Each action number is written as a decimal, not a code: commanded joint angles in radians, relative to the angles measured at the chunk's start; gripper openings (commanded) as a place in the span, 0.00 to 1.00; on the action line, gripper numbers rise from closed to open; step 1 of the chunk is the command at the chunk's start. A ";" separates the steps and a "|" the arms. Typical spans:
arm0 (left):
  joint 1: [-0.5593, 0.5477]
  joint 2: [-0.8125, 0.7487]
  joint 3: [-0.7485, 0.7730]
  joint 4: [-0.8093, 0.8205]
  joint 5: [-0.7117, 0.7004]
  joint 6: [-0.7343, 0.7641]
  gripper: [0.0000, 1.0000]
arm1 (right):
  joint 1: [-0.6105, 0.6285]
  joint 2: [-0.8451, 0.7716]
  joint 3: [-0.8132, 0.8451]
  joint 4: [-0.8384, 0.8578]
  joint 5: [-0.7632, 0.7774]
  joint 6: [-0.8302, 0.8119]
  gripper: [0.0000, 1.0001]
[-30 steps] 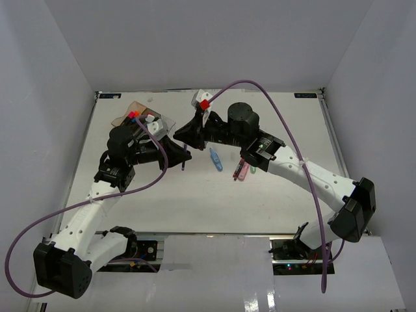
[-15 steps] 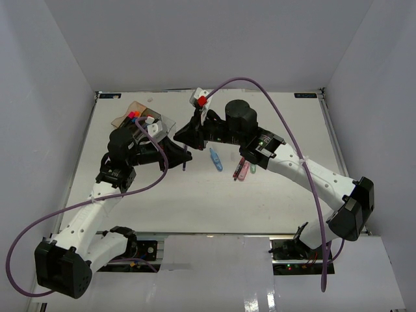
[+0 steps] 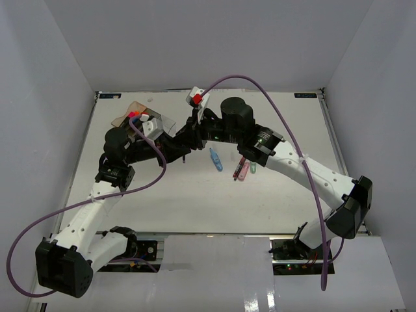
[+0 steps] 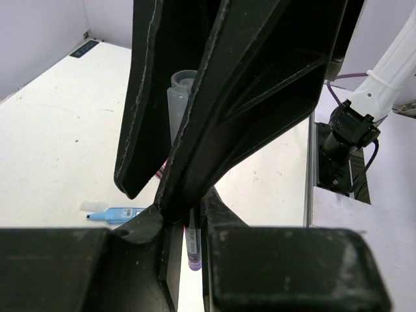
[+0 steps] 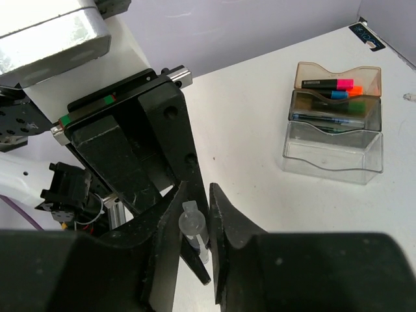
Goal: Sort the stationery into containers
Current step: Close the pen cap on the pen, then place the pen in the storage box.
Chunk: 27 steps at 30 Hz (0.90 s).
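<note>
We see the left fingers clamped on a thin clear-capped pen above the white worktop, left of its middle, while the right fingers flank the pen's cap so closely that we cannot tell whether they grip it. The small transparent plastic organiser tray sits near the far left corner, highlighters in its amber and grey compartments; a loose blue marker lies near the worktop's middle.
</note>
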 commanded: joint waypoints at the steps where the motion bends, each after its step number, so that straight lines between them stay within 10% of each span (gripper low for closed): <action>1: 0.004 -0.022 0.052 0.121 -0.012 0.003 0.00 | 0.019 0.020 0.030 -0.136 -0.002 -0.018 0.30; 27: 0.004 0.050 0.077 0.081 -0.037 -0.018 0.00 | 0.013 -0.118 -0.063 -0.046 0.059 -0.039 0.58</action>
